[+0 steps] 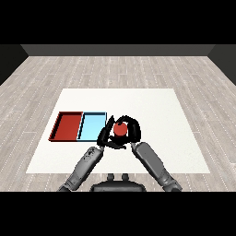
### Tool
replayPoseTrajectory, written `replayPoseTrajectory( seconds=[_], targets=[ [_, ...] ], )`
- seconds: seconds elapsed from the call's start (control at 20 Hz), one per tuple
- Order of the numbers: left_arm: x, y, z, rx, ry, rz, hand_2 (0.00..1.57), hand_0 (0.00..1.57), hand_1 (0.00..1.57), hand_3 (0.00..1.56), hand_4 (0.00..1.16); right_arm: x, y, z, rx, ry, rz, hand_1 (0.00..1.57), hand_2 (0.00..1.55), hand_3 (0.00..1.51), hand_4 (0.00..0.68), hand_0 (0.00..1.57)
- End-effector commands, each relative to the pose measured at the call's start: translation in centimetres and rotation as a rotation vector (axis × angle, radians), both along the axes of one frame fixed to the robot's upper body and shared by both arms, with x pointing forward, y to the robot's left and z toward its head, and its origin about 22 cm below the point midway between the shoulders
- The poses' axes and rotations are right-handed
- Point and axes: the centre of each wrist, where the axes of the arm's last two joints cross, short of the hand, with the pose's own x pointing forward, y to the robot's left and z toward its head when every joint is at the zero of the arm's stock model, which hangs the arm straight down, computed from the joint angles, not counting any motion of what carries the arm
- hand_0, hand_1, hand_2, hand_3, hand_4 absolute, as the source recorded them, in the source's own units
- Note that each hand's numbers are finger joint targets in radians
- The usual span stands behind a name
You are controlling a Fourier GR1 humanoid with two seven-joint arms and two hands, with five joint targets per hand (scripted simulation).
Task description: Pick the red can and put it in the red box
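Note:
The red can (120, 130) shows as a red top in the middle of the table, just right of the light blue tray. My right hand (131, 129) is curled round it, with fingers arching over its far side and thumb below. My left hand (105, 132) stands beside the can's left, fingers straight and pointing up along the blue tray's right edge. The red tray (67, 126) lies at the left, with nothing in it.
The light blue tray (92, 126) lies between the red tray and the can, touching the red tray's right side. Both trays sit on the white table (156, 110), which has bare surface to the right and at the back.

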Motion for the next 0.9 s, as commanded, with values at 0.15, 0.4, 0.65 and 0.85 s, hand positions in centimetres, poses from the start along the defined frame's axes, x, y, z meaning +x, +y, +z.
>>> replayPoseTrajectory(
  seconds=[0.15,0.4,0.65,0.85],
  targets=[
    [-1.6,-1.7,0.1,-0.019,0.031,-0.007,0.0,0.0,0.0,0.0,0.0,-0.2,0.4,0.1,0.046,-0.011,0.038,1.51,1.45,1.42,0.652,1.51],
    [0.8,-2.6,0.3,-0.022,0.002,-0.031,0.0,0.0,0.0,0.0,0.0,-0.3,2.3,-0.5,0.011,-0.002,0.014,1.52,1.45,1.41,0.648,1.52],
    [-1.5,-3.3,1.5,-0.047,0.021,0.026,0.0,0.0,0.0,0.0,0.0,-1.4,3.7,-0.9,-0.011,0.003,0.033,1.5,1.46,1.4,0.638,1.5],
    [-0.9,-2.9,-0.1,-0.119,0.094,0.154,1.48,1.45,1.45,1.42,1.11,-1.4,2.7,1.2,0.003,0.013,0.055,1.56,1.47,1.4,0.654,1.56]
  ],
)
